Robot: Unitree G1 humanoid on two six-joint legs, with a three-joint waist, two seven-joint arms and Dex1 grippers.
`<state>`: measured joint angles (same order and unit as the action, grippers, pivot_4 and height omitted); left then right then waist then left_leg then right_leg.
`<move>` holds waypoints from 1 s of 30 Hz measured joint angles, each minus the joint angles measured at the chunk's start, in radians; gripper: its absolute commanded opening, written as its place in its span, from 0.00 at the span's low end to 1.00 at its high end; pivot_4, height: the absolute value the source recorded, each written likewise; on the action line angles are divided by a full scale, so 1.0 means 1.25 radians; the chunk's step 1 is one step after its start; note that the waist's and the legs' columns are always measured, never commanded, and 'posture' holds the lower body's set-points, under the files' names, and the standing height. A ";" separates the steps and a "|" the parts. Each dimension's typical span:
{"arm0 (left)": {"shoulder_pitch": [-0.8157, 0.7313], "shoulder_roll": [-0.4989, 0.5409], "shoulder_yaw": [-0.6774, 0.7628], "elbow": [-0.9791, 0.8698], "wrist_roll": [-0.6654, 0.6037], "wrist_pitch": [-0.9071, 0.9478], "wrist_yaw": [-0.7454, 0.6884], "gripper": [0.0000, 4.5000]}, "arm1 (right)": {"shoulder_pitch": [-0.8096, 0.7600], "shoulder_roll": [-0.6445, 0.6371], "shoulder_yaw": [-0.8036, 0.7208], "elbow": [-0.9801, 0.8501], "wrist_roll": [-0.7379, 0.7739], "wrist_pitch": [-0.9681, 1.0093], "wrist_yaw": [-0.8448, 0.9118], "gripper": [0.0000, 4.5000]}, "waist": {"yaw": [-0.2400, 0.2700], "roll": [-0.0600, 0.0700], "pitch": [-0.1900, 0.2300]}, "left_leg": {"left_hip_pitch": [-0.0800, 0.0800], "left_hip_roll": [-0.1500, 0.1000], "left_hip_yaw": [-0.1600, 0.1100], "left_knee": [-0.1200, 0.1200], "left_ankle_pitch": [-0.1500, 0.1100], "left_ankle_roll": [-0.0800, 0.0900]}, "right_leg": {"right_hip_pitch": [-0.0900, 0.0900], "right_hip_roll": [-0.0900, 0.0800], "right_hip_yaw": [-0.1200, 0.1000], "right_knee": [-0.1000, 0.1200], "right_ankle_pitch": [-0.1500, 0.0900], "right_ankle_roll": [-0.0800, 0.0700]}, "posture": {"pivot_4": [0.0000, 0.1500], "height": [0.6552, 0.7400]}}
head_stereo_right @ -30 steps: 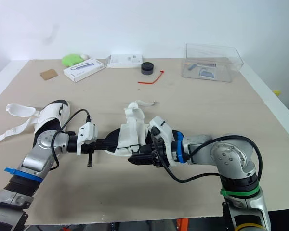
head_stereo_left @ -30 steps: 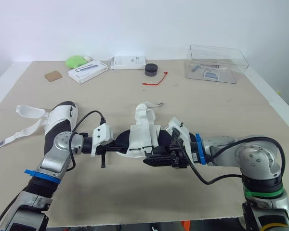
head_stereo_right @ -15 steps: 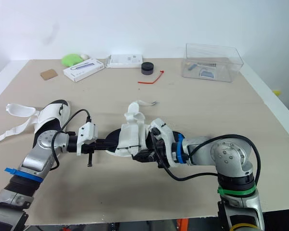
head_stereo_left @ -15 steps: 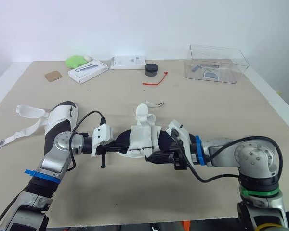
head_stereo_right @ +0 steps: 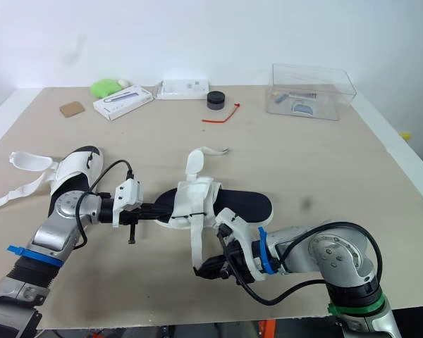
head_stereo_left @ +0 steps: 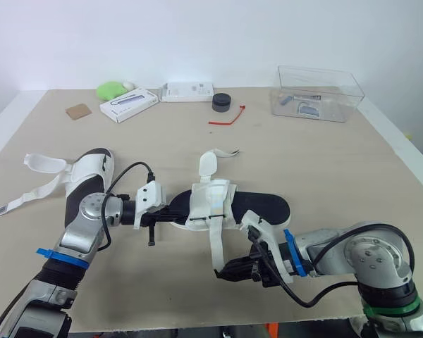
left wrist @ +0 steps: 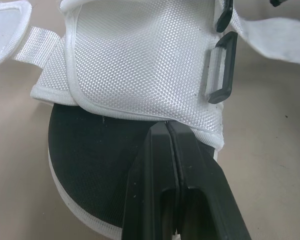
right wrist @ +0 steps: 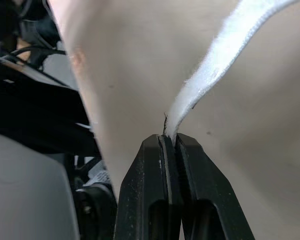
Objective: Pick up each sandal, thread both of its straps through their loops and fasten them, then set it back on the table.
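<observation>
A black-soled sandal [head_stereo_left: 257, 206] with a white upper lies flat near the middle of the table [head_stereo_left: 324, 162]. The left gripper [left wrist: 168, 131] lies shut across the sole at one end, pinning it in place. The change is on the other side: half a second ago the right gripper [head_stereo_left: 222, 273] was tucked against the sandal's upper, and it has now drawn back toward the table's near edge, jaws pinched tight on the tip of a strap [head_stereo_left: 216, 243]. That strap now runs taut from the upper down to the gripper. This looks like the pull-through stage of threading, though whether the strap actually passes through its black loop [left wrist: 221, 67] cannot be told. It is not yet folded back and fastened. The sandal's other strap [head_stereo_left: 210, 163] stands up loose on the far side, still undone. A second sandal [head_stereo_left: 92, 169] lies to the left, its straps splayed open.
</observation>
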<state>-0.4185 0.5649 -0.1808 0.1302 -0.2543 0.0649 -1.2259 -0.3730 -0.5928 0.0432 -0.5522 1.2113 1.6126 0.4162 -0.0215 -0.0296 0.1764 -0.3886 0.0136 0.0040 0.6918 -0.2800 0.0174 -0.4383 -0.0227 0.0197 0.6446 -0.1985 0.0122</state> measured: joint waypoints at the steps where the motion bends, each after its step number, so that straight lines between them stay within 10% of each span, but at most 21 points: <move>1: 0.000 0.000 0.000 0.000 0.000 0.000 0.000 0.00 | 0.000 -0.003 0.000 0.000 0.004 0.000 0.001 0.03 | 0.000 0.000 0.000 | 0.000 0.000 0.000 0.000 0.000 0.000 | 0.000 0.000 0.000 0.000 0.000 0.000 | 1.00 1.00; 14: -0.003 -0.003 -0.001 0.004 -0.001 0.001 -0.005 0.00 | 0.044 -0.052 -0.002 -0.022 0.115 -0.019 -0.027 0.03 | 0.000 0.000 0.000 | 0.000 0.000 0.000 0.000 0.000 0.000 | 0.000 0.000 0.000 0.000 0.000 0.000 | 1.00 1.00; 25: -0.016 -0.007 -0.006 0.013 0.000 0.005 -0.018 0.00 | -0.028 -0.256 0.020 -0.172 -0.009 -0.192 0.090 0.99 | 0.001 0.000 0.000 | -0.001 -0.001 0.000 0.000 0.000 0.000 | 0.000 -0.001 -0.001 -0.002 0.000 0.001 | 1.00 1.00; 30: -0.018 -0.007 -0.007 0.014 0.000 0.005 -0.024 0.00 | -0.012 -0.390 0.126 -0.220 -0.380 -0.569 0.277 0.99 | 0.001 0.000 0.000 | -0.001 -0.001 0.000 -0.001 0.000 0.000 | 0.000 -0.001 -0.001 -0.003 -0.001 0.002 | 1.00 1.00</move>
<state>-0.4408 0.5563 -0.1890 0.1473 -0.2548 0.0710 -1.2556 -0.3879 -1.0805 0.2007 -0.8268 0.7367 0.9014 0.7625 -0.0203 -0.0297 0.1764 -0.3897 0.0126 0.0036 0.6904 -0.2803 0.0169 -0.4384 -0.0239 0.0185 0.6407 -0.1997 0.0143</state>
